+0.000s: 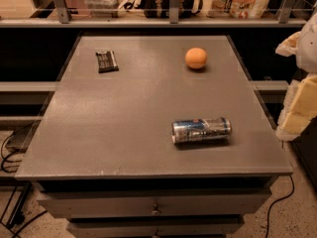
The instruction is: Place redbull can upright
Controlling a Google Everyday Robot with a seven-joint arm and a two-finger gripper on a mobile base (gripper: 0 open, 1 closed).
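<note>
An orange ball [196,58] sits at the far right of the grey table [114,133]. 1 dark snack packet [107,61] lies flat at the far left, well apart. Behind, a shelf [148,22] holds bags.

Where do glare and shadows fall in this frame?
Camera view: bright glints streak the can lying on its side, with a thin shadow along its near edge; the orange ball casts a small shadow on the table; the gripper, at the right edge, looks washed pale.
</note>
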